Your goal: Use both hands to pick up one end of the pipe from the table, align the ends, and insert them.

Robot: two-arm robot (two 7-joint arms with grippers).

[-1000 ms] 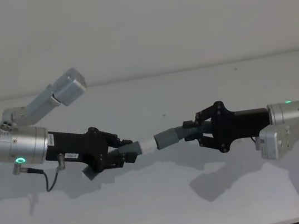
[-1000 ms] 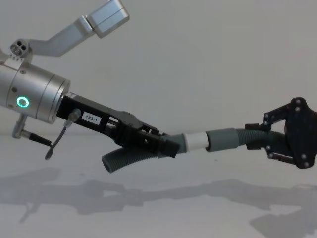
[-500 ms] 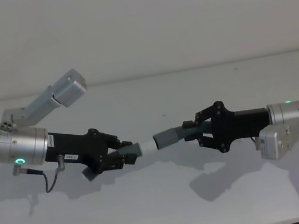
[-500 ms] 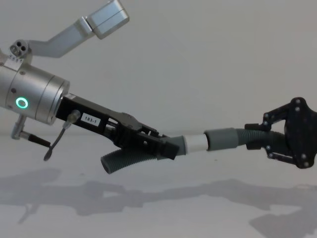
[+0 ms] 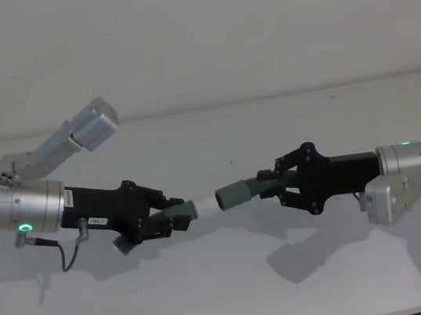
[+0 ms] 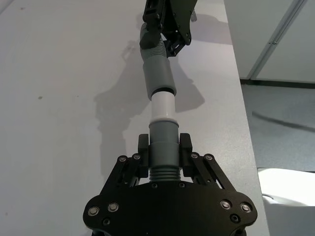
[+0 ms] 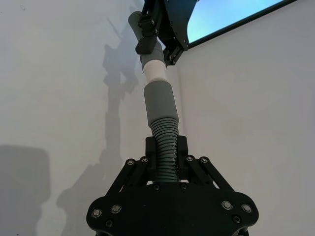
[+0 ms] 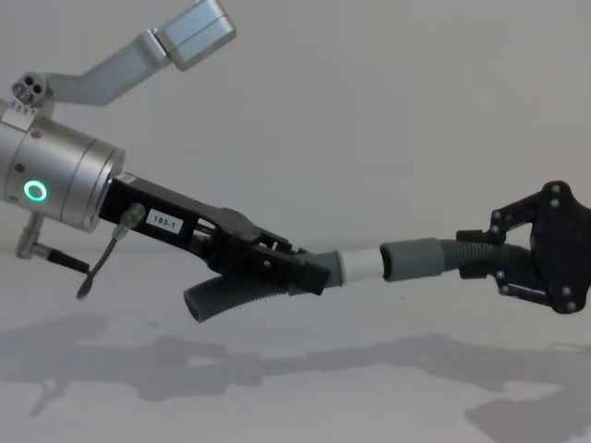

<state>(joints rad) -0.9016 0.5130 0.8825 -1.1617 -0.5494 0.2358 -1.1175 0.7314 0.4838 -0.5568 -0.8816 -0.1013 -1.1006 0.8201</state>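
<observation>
Reaching in from the table's [image 5: 239, 296] left edge, the left gripper [image 5: 174, 218] on its silver wrist [image 8: 60, 180] with the green ring light [image 8: 35, 192] is clenched on the white-tipped hose piece [image 8: 231, 295], held in the air above the surface with its free ribbed end drooping below the fingers. Its white tip [image 8: 362, 265] points toward the middle of the table, and in the left wrist view this tip [image 6: 162, 107] lies in line with the grey cuff [image 6: 157, 74] and meets its mouth; how far it is seated cannot be told. Past the joint, the cuffed hose piece [image 5: 255, 189] runs on into the right gripper [image 5: 278, 187], an open-linkage claw coming from the table's right edge, closed on the ribbed section just behind the cuff, also lifted clear of the table.
</observation>
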